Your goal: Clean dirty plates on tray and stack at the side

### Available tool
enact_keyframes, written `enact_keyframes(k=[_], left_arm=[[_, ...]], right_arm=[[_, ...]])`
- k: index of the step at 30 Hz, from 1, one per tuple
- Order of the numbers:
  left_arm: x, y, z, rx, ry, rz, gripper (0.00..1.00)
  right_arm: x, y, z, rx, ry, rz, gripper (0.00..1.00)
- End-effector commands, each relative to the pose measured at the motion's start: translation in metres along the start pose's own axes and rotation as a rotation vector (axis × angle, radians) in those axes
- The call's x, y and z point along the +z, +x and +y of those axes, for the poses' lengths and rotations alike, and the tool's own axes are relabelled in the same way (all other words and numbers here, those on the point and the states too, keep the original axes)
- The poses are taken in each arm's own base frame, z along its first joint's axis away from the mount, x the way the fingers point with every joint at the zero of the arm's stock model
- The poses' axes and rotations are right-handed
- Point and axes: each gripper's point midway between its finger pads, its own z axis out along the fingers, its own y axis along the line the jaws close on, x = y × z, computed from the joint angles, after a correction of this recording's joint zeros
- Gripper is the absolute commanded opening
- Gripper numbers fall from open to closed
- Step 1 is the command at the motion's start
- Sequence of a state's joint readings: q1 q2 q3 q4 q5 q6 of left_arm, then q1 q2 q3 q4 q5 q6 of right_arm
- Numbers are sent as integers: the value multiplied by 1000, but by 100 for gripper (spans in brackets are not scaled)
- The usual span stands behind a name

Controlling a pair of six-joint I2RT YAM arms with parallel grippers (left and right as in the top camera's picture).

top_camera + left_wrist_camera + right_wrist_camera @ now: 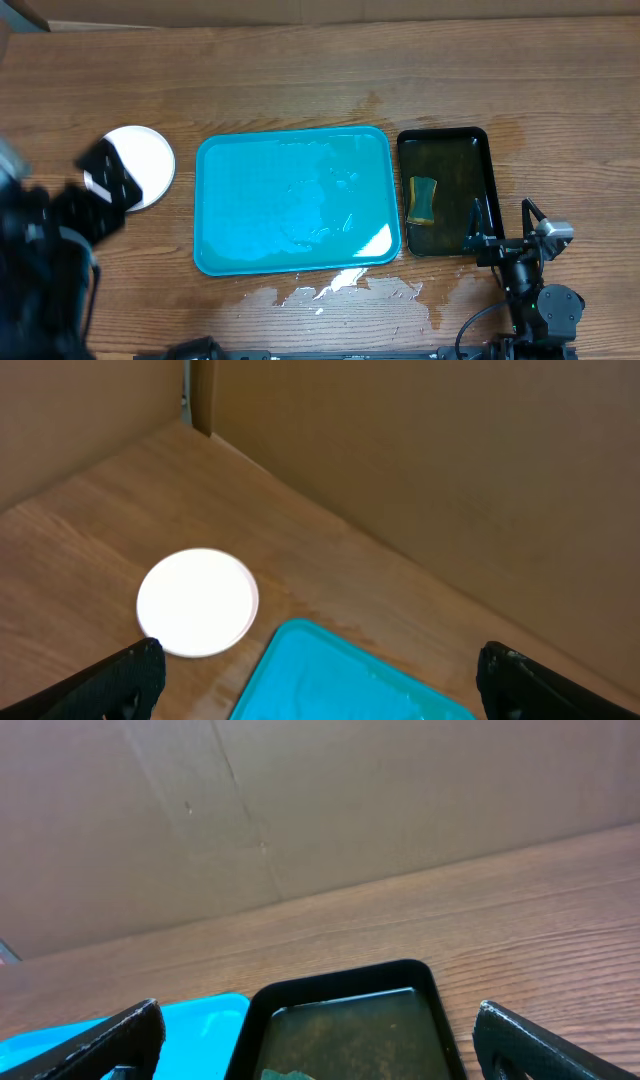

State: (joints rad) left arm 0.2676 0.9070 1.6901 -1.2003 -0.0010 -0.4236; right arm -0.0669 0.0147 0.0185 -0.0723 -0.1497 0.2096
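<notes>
The turquoise tray (pixel 295 205) lies mid-table, wet, with no plates on it; it also shows in the left wrist view (pixel 340 680). A round white plate (pixel 152 160) rests on the wood left of the tray, its top clean (pixel 197 602). Whether other plates lie beneath it I cannot tell. My left gripper (pixel 105 178) hovers over the plate's left edge, open and holding nothing (pixel 320 690). My right gripper (pixel 503 225) stands open and empty at the black tray's near right corner (pixel 325 1050).
A black tray (pixel 488 190) of murky water sits right of the turquoise tray, with a yellow-green sponge (pixel 424 200) in it. Spilled water (pixel 340 290) lies on the wood in front of the turquoise tray. A cardboard wall (pixel 300 810) runs along the far edge.
</notes>
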Motion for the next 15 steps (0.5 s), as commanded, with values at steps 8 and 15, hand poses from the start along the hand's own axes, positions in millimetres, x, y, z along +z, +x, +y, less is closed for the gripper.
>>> enact_keyframes(k=[8, 15], left_arm=[[20, 100, 43, -199, -25, 60, 100], [49, 102, 33, -427, 205, -179, 100]], right_arm=[[0, 1, -2, 6, 8, -7, 100], [0, 1, -2, 6, 8, -7, 100]])
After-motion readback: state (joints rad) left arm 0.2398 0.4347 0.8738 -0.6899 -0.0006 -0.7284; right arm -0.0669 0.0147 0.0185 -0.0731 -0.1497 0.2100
